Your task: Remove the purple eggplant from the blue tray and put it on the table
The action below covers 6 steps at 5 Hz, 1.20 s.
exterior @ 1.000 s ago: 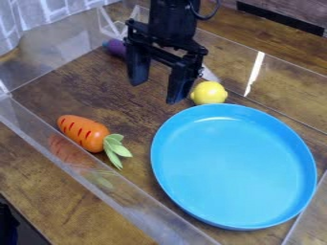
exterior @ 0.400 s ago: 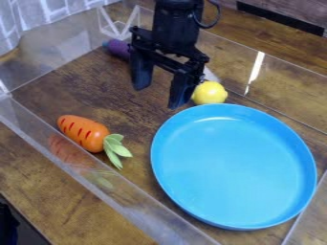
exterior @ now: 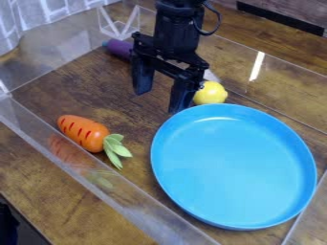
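A black robot gripper (exterior: pixel 163 91) points straight down over the table (exterior: pixel 76 81), its two fingers spread wide apart with nothing between them, the tips hanging low near the dark brown planks. The purple eggplant (exterior: pixel 118 47) lies on the wood at the far side, behind and to the left of the arm, well outside the blue tray (exterior: pixel 236 166); only a small glossy purple part of it shows past the gripper's body, so its long axis can only be read loosely as running roughly left to right across the picture, and which end points where cannot be told. The round tray sits at the near right, its raised rim just beside a yellow lemon (exterior: pixel 209 93) that rests on the table close to the gripper's right-hand finger in the picture. An orange carrot (exterior: pixel 82 132) with green leaves lies near the left, its leafy end toward the tray, next to a clear acrylic wall (exterior: pixel 52 153) that edges the tabletop.
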Each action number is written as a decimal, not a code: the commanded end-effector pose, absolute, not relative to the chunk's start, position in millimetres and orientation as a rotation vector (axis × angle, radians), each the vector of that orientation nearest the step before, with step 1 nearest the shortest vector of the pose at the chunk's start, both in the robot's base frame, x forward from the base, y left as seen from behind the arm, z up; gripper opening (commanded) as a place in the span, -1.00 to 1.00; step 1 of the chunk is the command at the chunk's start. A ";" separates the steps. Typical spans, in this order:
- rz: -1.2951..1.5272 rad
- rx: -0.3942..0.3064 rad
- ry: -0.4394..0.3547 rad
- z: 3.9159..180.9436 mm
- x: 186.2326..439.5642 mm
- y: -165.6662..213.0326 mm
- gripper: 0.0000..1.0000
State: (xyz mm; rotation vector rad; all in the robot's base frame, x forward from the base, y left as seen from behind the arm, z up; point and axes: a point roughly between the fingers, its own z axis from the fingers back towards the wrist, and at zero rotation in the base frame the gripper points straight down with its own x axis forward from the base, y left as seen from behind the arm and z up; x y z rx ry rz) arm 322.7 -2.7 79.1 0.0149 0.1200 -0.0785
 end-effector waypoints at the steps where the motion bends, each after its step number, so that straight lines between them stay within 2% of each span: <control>1: -0.097 0.018 0.067 90.7 332.9 -6.1 1.00; 6: -0.112 0.017 0.084 74.7 340.5 -5.2 1.00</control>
